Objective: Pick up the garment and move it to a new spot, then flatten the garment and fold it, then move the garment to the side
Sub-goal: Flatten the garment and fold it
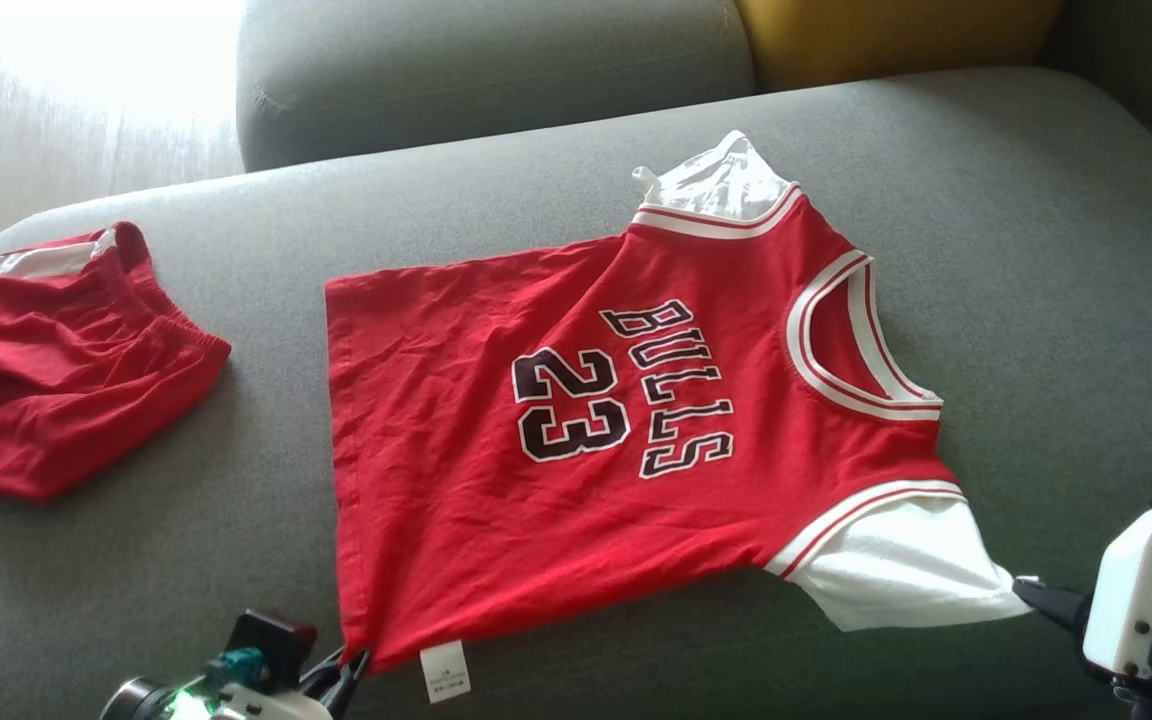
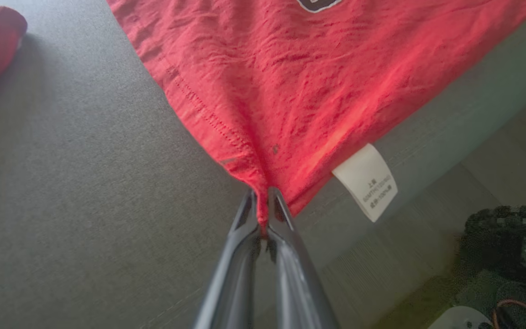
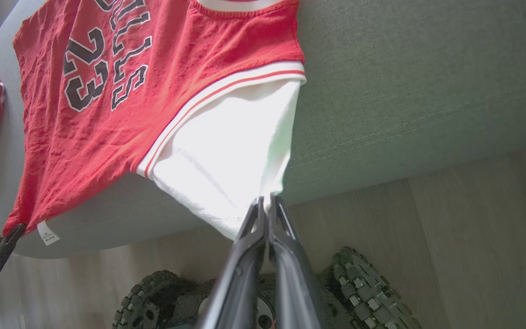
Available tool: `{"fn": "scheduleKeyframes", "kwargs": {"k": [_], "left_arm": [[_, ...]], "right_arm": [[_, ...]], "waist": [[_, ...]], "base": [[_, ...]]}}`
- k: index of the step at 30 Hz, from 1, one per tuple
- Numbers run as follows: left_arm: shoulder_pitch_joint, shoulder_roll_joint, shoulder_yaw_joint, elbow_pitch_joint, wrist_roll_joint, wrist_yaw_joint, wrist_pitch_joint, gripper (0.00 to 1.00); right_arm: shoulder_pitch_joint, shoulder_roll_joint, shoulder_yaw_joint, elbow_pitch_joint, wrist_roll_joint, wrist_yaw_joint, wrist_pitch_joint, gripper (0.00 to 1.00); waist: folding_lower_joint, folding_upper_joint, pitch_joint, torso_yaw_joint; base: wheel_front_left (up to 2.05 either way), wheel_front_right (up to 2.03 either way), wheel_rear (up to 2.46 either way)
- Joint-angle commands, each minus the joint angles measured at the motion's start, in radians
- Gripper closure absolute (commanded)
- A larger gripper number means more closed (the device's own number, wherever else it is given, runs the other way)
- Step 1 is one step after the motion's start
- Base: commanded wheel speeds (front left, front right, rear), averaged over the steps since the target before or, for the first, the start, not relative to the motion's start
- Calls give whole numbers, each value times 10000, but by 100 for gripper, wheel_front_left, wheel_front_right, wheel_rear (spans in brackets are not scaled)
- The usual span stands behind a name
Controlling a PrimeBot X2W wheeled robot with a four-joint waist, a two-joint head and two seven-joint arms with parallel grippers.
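The garment (image 1: 576,420) is a red jersey with "BULLS 23" lettering and white sleeves, spread front-up on the grey sofa seat (image 1: 1036,250). My left gripper (image 1: 351,668) is shut on its lower hem corner (image 2: 263,192), close to a white care label (image 2: 367,182). My right gripper (image 1: 1026,590) is shut on the edge of the near white sleeve (image 3: 226,155), at the seat's front edge. The cloth (image 3: 153,91) is pulled fairly taut between the two grips. The far white sleeve (image 1: 721,185) lies bunched at the collar side.
Red shorts (image 1: 46,360) lie crumpled at the seat's left end. A grey back cushion (image 1: 496,70) and a yellow cushion (image 1: 886,35) stand behind. Below the seat's edge are wooden floor (image 3: 473,237) and the robot's wheels (image 3: 363,292).
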Motion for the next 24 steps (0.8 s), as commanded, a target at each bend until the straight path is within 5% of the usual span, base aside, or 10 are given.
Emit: {"fn": "scheduleKeyframes", "kwargs": {"k": [1,24], "left_arm": [[-469,379,420,-334,-124,-31,45,100],[-3035,142,1469,-292,-1431,-322,1458,100]], "right_arm": [[-523,-209,200,-490,91,-2,-18,100],[-4469,-157,404,2316,-569,-2,-1638,100]], "waist": [[0,0,42,-10],[0,0,1605,99]], "base": [[0,0,0],[0,0,0]]}}
